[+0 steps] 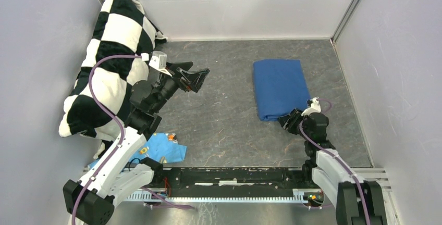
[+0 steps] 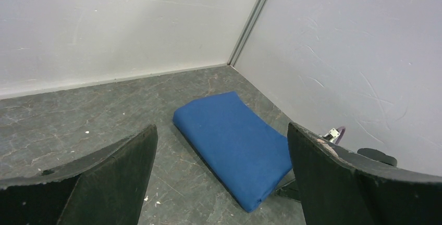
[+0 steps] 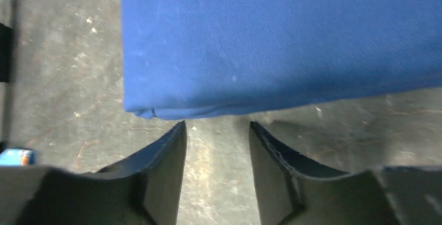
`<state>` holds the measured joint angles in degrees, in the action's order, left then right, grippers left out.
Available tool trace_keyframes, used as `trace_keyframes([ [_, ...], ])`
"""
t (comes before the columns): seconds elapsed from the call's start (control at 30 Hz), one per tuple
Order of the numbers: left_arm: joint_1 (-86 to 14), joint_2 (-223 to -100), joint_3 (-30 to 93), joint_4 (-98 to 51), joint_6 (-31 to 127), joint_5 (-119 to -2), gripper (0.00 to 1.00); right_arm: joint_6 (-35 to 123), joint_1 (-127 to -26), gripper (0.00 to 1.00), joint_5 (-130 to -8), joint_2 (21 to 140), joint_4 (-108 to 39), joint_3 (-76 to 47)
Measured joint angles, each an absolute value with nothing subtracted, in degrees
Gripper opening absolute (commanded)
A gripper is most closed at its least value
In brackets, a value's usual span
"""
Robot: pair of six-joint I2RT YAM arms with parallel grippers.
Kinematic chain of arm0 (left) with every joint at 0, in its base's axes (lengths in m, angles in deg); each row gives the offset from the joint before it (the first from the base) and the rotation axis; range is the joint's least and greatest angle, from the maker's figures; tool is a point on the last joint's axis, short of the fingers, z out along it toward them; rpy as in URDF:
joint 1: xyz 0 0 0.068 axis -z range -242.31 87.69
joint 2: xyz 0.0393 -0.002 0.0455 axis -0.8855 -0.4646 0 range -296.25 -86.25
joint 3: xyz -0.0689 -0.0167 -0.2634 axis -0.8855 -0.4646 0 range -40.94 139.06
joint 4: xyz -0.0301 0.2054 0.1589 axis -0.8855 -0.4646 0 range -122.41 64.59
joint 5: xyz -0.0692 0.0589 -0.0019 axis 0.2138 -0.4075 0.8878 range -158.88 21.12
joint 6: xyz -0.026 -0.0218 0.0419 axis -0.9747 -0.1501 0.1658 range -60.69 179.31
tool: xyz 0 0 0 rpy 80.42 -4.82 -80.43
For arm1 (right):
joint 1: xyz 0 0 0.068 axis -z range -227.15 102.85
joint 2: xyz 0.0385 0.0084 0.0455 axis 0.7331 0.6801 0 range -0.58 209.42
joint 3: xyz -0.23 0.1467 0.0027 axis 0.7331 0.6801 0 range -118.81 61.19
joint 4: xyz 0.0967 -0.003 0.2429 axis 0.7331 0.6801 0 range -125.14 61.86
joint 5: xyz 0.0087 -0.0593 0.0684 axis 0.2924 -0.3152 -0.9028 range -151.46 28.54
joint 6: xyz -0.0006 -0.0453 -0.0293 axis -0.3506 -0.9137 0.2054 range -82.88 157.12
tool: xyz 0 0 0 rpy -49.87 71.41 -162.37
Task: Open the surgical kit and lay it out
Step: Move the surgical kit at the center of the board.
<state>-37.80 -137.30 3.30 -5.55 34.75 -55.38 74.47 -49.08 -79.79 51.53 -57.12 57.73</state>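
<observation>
Half-parted and empty, the right tool (image 3: 217, 126) is held before the soft surgical kit (image 3: 281, 42), probably best pinched at its near fold.

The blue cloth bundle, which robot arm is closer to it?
Right. The right end effector sits at the near edge of the blue cloth bundle; the left end effector hangs far off to its left.
</observation>
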Motion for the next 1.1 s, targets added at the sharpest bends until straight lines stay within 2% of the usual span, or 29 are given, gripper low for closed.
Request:
trace_keyframes([
  [0.07,-37.8,-137.14,3.22,-5.55,34.75,-55.4,1.0,71.12,-49.19,0.77,-77.97,47.01,-48.6,56.22],
  [0.17,-37.8,-136.86,3.22,-5.55,34.75,-55.4,1.0,66.84,-49.26,0.83,-74.72,42.6,-38.61,52.83],
  [0.33,-37.8,-136.71,3.22,-5.53,34.73,-55.38,1.0,60.96,-47.86,0.82,-68.51,44.34,-29.25,44.09],
  [0.53,-37.8,-136.71,3.22,-5.51,33.86,-55.29,1.0,57.2,-37.8,0.82,-67.44,52.87,-27.29,36.75],
  [0.83,-37.8,-136.71,3.22,-5.46,33.07,-55.27,1.0,56.85,-30.68,0.65,-75.5,61.98,-31.2,35.78],
  [1.1,-37.8,-136.71,3.22,-5.18,32.72,-55.23,1.0,58.34,-27.11,0.72,-79.02,62.57,-33.78,35.78],
])
